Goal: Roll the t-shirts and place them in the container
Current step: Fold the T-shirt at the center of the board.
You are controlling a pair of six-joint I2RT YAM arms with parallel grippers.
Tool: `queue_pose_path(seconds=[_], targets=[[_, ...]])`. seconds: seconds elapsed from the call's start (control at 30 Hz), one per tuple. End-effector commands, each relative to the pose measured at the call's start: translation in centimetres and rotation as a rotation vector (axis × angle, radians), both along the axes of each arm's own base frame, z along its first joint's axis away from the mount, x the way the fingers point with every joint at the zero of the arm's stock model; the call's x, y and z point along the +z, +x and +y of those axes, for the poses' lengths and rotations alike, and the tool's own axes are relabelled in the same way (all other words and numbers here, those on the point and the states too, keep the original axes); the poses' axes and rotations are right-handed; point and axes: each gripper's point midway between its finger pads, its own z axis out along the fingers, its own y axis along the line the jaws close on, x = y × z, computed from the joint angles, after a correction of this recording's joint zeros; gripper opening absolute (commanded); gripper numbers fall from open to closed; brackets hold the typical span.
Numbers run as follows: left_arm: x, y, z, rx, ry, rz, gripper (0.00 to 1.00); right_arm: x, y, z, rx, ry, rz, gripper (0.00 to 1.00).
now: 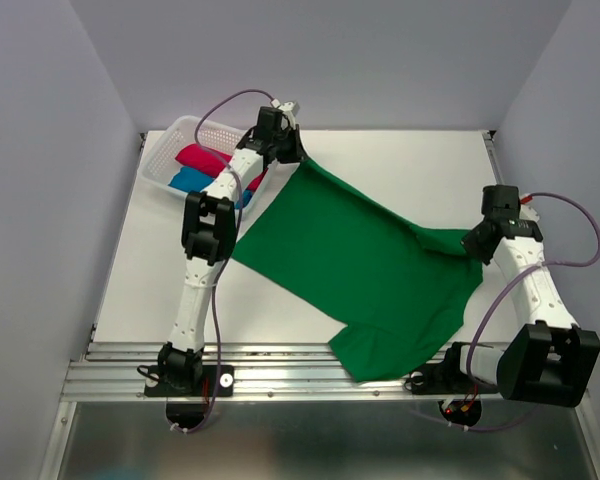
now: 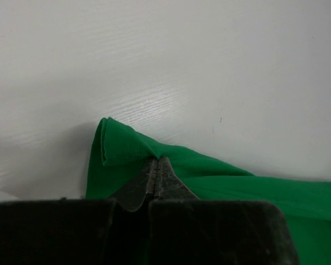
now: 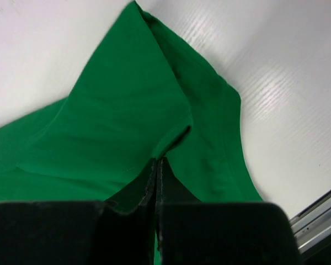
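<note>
The green t-shirt (image 1: 350, 265) stretches across the desk (image 1: 410, 160). Its far-left corner is clamped in the left gripper (image 2: 156, 161), and its right-edge corner is pinched tight by the right gripper (image 3: 157, 163).

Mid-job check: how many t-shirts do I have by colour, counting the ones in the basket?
Green t-shirt, outside the white basket: 1
Crimson-pink t-shirt, in the basket: 1
Blue t-shirt, in the basket: 1
Total: 3 visible; part of the basket is hidden, so more could sit there.
</note>
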Motion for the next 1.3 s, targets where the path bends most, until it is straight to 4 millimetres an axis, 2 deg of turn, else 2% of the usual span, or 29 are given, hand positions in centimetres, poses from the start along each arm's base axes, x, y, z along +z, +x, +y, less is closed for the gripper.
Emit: queue_pose_path(seconds=[0.0,0.6,0.97,1.27], targets=[[6.2,-0.3,1.5,0.006,0.003,-0.099,0.00,-0.1,-1.1,0.9,-0.006,0.039,-0.001,0.01],[4.8,-3.1,2.1,-0.018,0.034,-0.023,0.00,-1.4,-3.3,1.9,-0.007,0.068,0.026,0.01],[5.3,-4.5,2.4,-0.019,0.057,0.011,0.00,-0.5,-3.2,2.2,0.002,0.079,-0.015,0.01],[4.3,-6.0,2.9,0.001,0.083,0.056,0.00,-0.3,-3.6,2.4,0.013,0.087,-0.020,0.01]])
